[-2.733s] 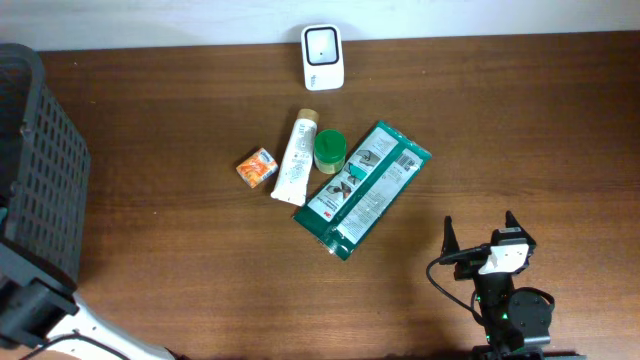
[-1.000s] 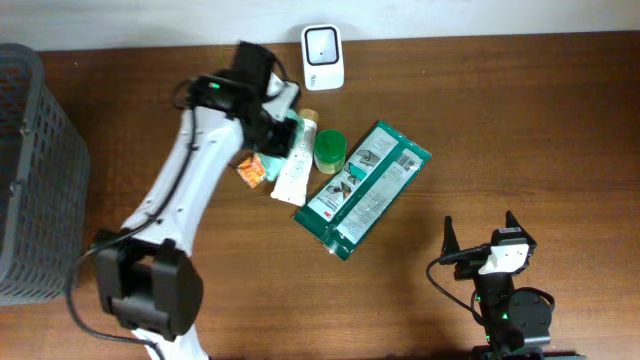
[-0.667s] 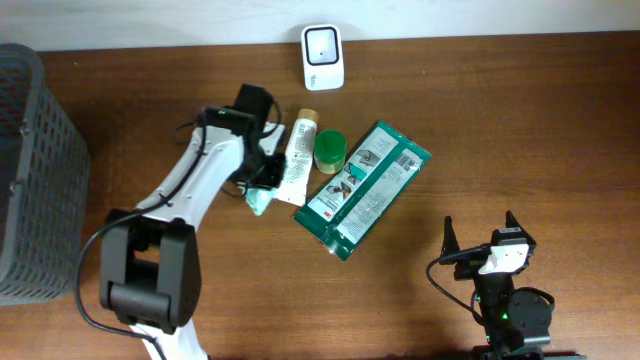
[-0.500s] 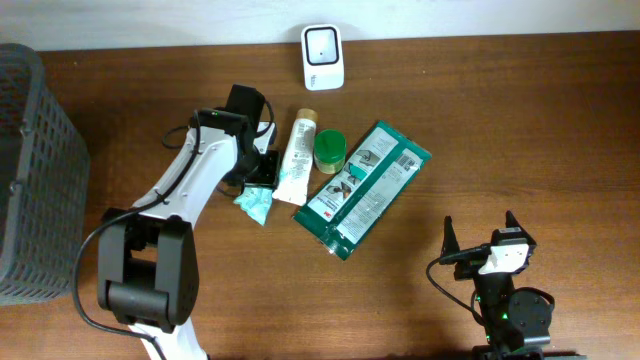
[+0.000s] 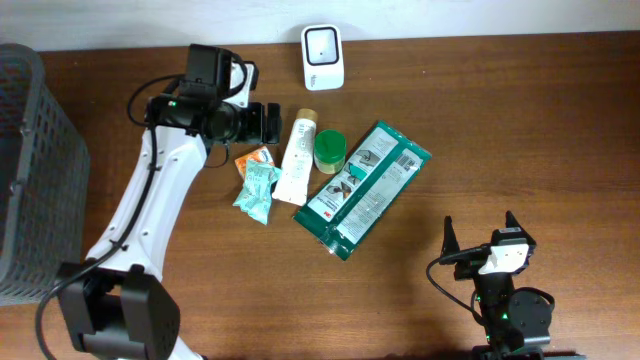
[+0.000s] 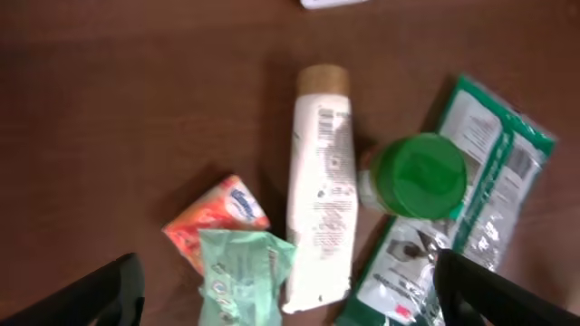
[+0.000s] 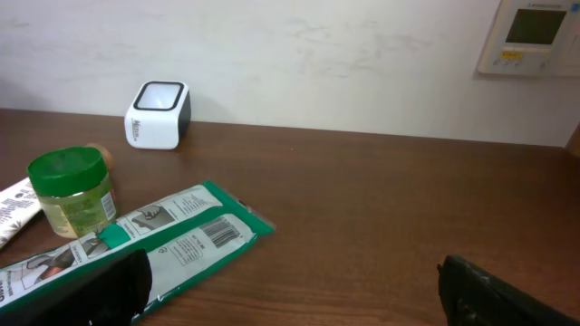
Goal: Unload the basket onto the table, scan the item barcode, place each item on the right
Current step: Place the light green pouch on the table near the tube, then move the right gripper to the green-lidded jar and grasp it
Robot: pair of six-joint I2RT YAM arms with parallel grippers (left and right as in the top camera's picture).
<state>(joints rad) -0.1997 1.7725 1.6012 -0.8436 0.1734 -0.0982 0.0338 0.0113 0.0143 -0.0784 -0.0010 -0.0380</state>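
A white barcode scanner [image 5: 323,57] stands at the table's back edge, also in the right wrist view [image 7: 158,114]. In front of it lie an orange packet [image 5: 257,160], a light green packet [image 5: 257,190], a white tube [image 5: 297,158], a green-lidded jar [image 5: 329,150] and a large green pouch [image 5: 365,185] with its barcode face up. My left gripper [image 5: 270,122] hangs open above the items, just left of the tube's cap, holding nothing. Its wrist view looks down on the tube [image 6: 320,181] and the light green packet [image 6: 240,285]. My right gripper [image 5: 482,240] rests open at the front right.
A dark mesh basket [image 5: 30,170] stands at the table's left edge. A wall panel [image 7: 533,34] hangs behind the table on the right. Bare wood lies between the pouch [image 7: 163,240] and my right gripper [image 7: 294,281].
My left gripper has opened and let go of the light green packet, which now lies below the orange packet. The left arm has drawn back and up. The right arm is unmoved.
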